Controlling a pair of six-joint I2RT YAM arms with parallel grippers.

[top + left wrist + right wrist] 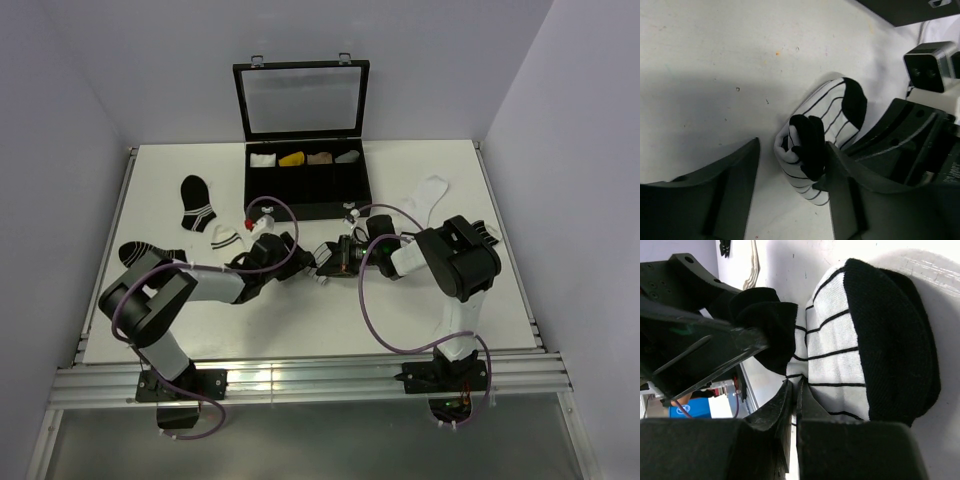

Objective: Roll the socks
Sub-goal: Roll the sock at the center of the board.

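Looking down from the top camera, you had the left gripper (303, 260) and the right gripper (332, 260) meeting tip to tip near the middle of the white surface (280, 325), just in front of the open black case (300, 190); what lay between them was too small to read there. In the left wrist view, the socks (822, 127) sat on the surface as a loose white bundle with thin black lines and a black toe. The left jaws stood wide open around it, one finger touching its black fold and the other clear, gripping nothing. In the right wrist view, the right jaws were almost fully closed and appeared to pinch a thin edge of the striped fabric beside the black cuff. I could not tell whether the plain sock was inside the roll. The bundle looked light, soft and springy, so I judged it would unroll if released. You would do best to take hold across the thick middle, not by a loose edge.
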